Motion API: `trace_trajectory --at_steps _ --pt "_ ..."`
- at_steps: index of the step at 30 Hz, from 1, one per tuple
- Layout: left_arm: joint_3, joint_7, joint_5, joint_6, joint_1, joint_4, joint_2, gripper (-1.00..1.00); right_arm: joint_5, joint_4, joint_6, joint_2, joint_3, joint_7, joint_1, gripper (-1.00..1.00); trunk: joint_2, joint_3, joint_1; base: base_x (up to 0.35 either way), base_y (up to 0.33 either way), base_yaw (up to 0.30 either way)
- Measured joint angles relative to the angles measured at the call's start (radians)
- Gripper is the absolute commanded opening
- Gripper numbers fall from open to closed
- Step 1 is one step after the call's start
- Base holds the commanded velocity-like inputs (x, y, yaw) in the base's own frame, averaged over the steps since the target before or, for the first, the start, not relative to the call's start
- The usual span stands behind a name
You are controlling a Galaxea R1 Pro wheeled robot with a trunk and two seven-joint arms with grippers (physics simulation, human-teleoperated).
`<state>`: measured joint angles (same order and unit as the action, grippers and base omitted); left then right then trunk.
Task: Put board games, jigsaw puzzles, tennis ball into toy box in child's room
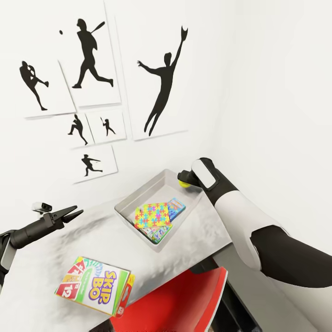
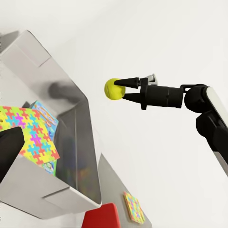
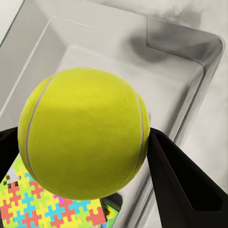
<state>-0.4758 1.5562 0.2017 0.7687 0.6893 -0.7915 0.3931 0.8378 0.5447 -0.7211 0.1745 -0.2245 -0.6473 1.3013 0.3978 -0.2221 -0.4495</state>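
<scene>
"SKIP BO" plus a red card's "12" on the white-green carton [image 1: 94, 286] on the table [image 1: 41, 258].

The white-and-black right arm reaches forward, its black two-fingered right gripper [image 1: 181, 180] clamped on a small yellow-green tennis ball [image 1: 184, 183] pinched between the fingertips. The slim black left gripper [image 1: 74, 214] points toward it from well apart, fingers slightly parted and holding nothing.
</scene>
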Motion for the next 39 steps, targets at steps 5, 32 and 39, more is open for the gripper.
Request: trace_trajectory --at_steps 5,32,39 --pt "-0.001 0.0 0.0 0.0 0.0 0.0 0.001 1.0 -0.001 0.0 -0.002 0.0 0.001 0.0 0.0 -1.0 0.0 -0.008 0.0 0.0 0.0 0.0" --pt "0.0 -0.004 0.0 0.0 0.0 0.0 -0.002 1.0 -0.001 0.001 -0.007 0.0 0.003 0.0 0.0 -1.0 0.0 -0.052 0.0 0.0 0.0 0.0" --pt "0.0 -0.003 0.0 0.0 0.0 0.001 -0.002 1.0 -0.001 0.001 -0.007 0.0 0.003 0.0 0.0 -1.0 0.0 -0.063 0.0 0.0 0.0 0.0"
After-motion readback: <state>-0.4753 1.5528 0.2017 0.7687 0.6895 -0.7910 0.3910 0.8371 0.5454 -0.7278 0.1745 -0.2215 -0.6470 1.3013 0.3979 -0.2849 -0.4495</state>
